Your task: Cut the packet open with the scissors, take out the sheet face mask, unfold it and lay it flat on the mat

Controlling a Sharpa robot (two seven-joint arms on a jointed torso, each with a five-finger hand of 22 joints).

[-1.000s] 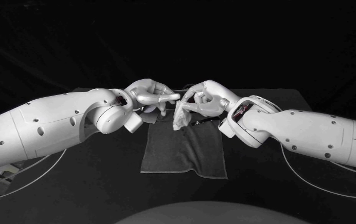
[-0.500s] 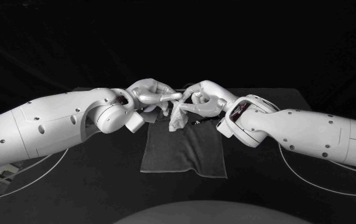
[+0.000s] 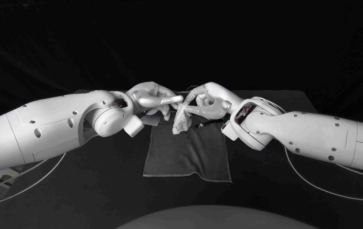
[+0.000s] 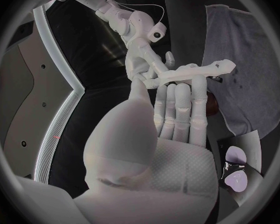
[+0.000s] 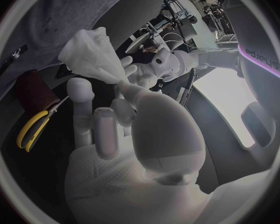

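Sheet face mask (image 3: 181,120) out, bunched, pinched by right hand (image 3: 208,100) above mat (image 3: 189,158); unfolding, laying pending.

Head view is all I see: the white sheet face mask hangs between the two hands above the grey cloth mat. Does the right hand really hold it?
Observer: Yes; the right wrist view shows the right hand pinching the white sheet face mask at its bunched end.
Operator: Where are the scissors?
Observer: The yellow-handled scissors lie beside the grey cloth mat, not on it.
Operator: And the packet?
Observer: The left wrist view shows the dark shiny packet with purple print lying at the mat's edge.
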